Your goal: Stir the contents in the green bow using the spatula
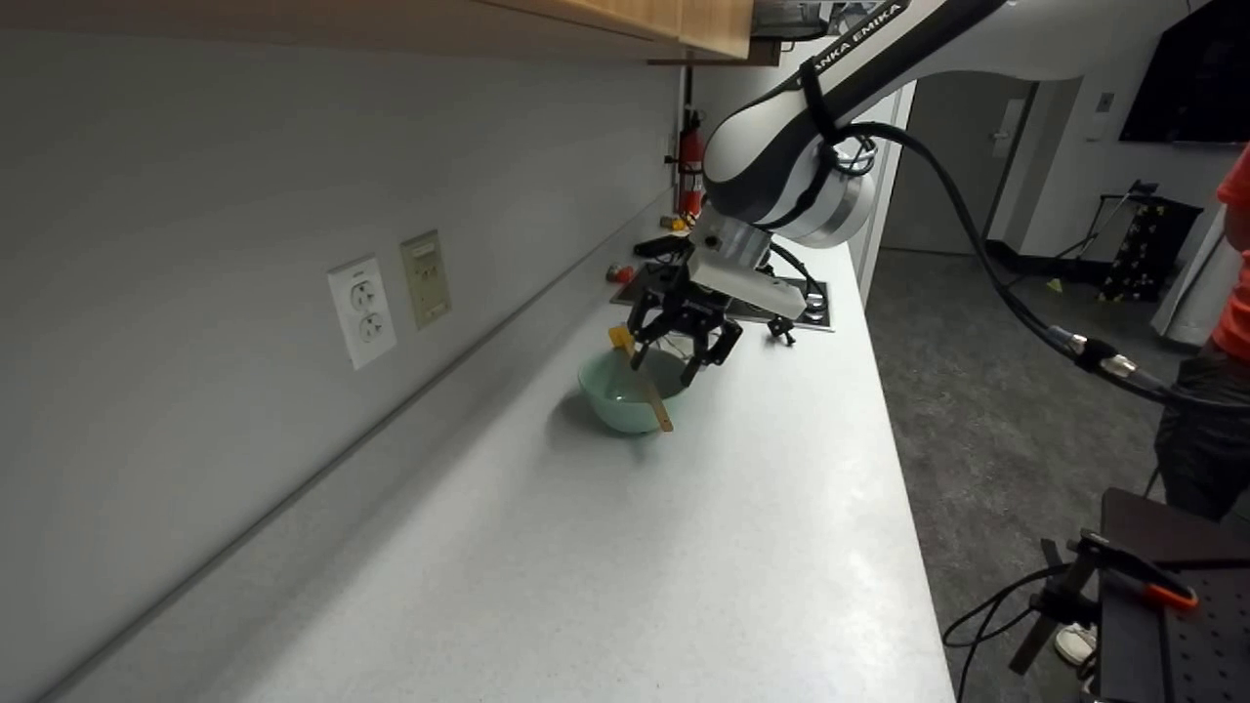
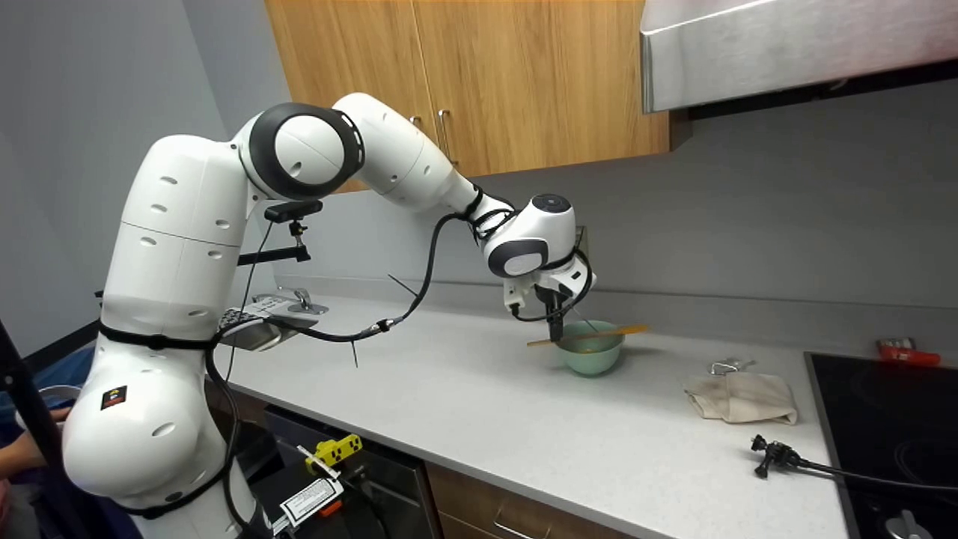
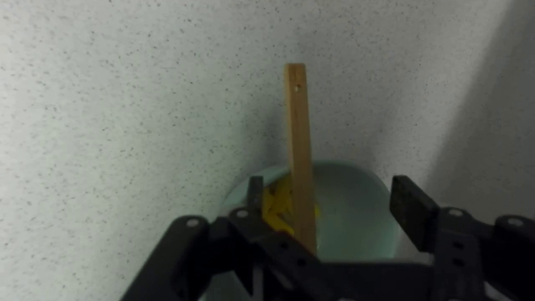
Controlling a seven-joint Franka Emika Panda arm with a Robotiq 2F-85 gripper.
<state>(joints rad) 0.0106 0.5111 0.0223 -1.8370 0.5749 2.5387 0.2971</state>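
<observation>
Observed a small, round, mint-green bowl (image 2: 591,364) with smooth sides, upright on a white speckled countertop (image 3: 125,104). Noted yellow pieces (image 3: 279,198) inside, showing toward one side in the wrist view. Found a slim, tan wooden spatula (image 3: 300,159) with a long straight handle (image 3: 297,113), laid across the rim, with the handle end past one side and the yellowish blade (image 1: 621,338) past the opposite side, clear of the contents. Found a black two-fingered gripper (image 3: 329,192) close over the bowl, spread apart and pinching nothing, with the spatula visible between the fingers (image 3: 411,209) in the wrist view. Unable to rule out a light touch between handle and nearer finger, given the overlap in both exterior views.

Judged not stirring at this moment; find no evidence of stirring completed. If none done, would need to grasp the handle, dip the blade into the yellow pieces and work around inside the bowl. If already complete, would need only to lift clear.
</observation>
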